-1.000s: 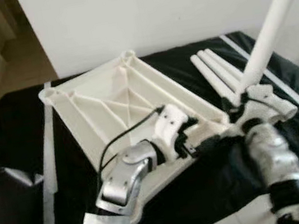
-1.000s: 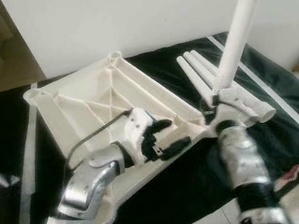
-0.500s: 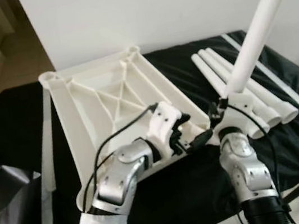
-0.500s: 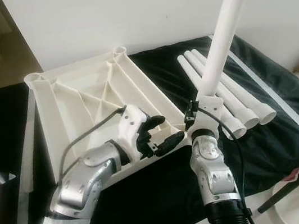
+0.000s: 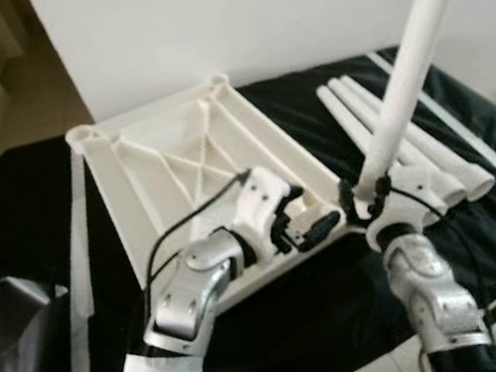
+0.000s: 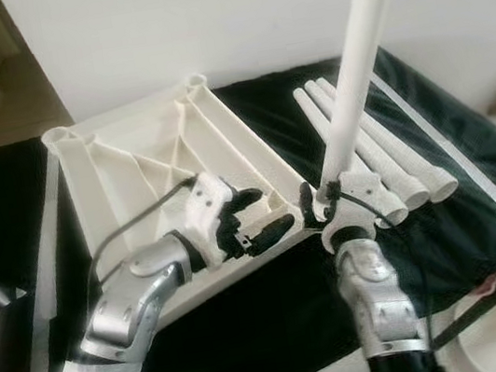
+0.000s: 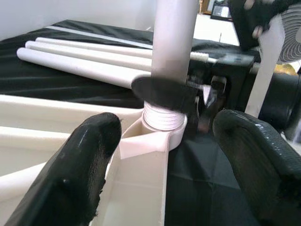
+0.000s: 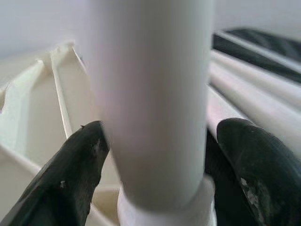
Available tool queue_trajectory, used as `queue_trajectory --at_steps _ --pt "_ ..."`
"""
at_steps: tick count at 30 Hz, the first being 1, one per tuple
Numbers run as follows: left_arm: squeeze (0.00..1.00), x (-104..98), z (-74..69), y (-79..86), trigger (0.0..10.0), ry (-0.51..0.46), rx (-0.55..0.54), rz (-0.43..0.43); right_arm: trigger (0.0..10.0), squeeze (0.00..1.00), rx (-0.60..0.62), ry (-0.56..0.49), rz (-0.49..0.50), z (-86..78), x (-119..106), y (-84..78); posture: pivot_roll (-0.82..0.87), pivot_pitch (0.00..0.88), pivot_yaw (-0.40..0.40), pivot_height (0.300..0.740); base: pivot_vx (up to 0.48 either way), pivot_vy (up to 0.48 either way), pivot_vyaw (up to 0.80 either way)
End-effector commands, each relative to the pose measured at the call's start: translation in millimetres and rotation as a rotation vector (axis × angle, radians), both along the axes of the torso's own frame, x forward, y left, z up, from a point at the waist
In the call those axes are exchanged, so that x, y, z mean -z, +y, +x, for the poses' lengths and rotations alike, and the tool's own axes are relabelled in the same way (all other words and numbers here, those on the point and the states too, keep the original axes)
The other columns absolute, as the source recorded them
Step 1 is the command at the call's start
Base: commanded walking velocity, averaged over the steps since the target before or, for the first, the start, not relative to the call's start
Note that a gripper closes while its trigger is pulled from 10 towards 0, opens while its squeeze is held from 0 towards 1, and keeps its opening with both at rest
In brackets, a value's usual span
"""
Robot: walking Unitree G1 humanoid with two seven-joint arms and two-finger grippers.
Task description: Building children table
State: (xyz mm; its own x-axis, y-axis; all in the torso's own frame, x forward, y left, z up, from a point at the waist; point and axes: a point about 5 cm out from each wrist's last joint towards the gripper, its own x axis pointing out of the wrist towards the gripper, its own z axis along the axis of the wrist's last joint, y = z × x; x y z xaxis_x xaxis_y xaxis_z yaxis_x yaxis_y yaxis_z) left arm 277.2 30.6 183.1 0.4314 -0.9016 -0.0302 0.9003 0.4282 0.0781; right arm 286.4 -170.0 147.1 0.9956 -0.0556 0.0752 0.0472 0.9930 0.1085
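The upturned tabletop (image 5: 188, 167) lies on a black sheet (image 5: 26, 212). Three legs (image 5: 392, 144) rest beside it. The right gripper (image 5: 363, 198) is open around an upright leg (image 5: 412, 56) at the near corner socket (image 7: 162, 129). The left gripper (image 5: 307, 229) is spread wide beside it.

- Plain white wall (image 5: 230, 9) behind, evenly lit.
- Glossy black plastic sheet (image 5: 26, 212) covers the work surface.
- Beige floor (image 5: 36, 97) at far left, possibly a hallway; blurred.
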Motion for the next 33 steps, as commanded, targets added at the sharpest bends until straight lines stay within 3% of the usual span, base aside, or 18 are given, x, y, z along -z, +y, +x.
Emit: queue_trajectory --at_steps 1,9,13,20,27,28,29,30,32,33 --pt "0.0 -1 1.0 -2.6 10.0 -0.011 0.006 0.01 10.0 0.0 -0.07 -0.005 -0.002 2.1 0 -2.6 -0.08 0.022 -0.006 0.74 0.0 0.0 0.0" --pt "0.0 3 -1.0 -6.5 10.0 -0.019 0.006 0.035 10.0 0.0 -0.183 -0.009 -0.09 8.8 -2 -21.2 -0.09 0.024 -0.005 0.74 0.0 0.0 0.0" --pt "0.0 6 1.7 -10.5 10.0 -0.005 -0.019 0.05 10.0 0.0 -0.351 0.007 -0.202 19.0 -3 -33.9 -0.09 0.022 0.002 0.74 0.0 0.0 0.0" --pt "0.0 14 -0.1 -15.1 10.0 -0.003 -0.002 0.101 10.0 0.0 -0.539 0.019 -0.3 32.4 -6 -34.4 -0.08 0.019 0.002 0.74 0.0 0.0 0.0" --pt "0.0 15 1.1 -15.0 10.0 -0.017 -0.013 0.11 10.0 0.0 -0.587 0.048 -0.33 36.9 -3 -33.1 -0.07 0.019 0.002 0.74 0.0 0.0 0.0" --pt "0.0 15 1.0 -15.2 10.0 -0.018 -0.014 0.109 7.3 0.0 -0.599 0.051 -0.343 38.4 -2 -33.7 -0.07 0.019 0.001 0.74 0.0 0.0 0.0" --pt "0.0 15 1.0 -15.2 10.0 -0.018 -0.014 0.109 7.3 0.0 -0.599 0.051 -0.343 38.4 -2 -33.7 -0.07 0.019 0.001 0.74 0.0 0.0 0.0" --pt "0.0 15 1.0 -15.4 10.0 -0.02 -0.015 0.11 4.5 0.0 -0.607 0.054 -0.349 39.4 -2 -34.4 -0.07 0.019 0.001 0.74 0.0 0.0 0.0" --pt "0.0 15 1.0 -15.4 10.0 -0.02 -0.015 0.11 4.5 0.0 -0.607 0.054 -0.349 39.4 -2 -34.4 -0.07 0.019 0.001 0.74 0.0 0.0 0.0" --pt "0.0 15 0.6 -15.5 10.0 -0.021 -0.017 0.109 0.0 0.0 -0.624 0.078 -0.359 41.2 2 -39.6 -0.07 0.018 0.001 0.74 0.0 0.0 0.0"
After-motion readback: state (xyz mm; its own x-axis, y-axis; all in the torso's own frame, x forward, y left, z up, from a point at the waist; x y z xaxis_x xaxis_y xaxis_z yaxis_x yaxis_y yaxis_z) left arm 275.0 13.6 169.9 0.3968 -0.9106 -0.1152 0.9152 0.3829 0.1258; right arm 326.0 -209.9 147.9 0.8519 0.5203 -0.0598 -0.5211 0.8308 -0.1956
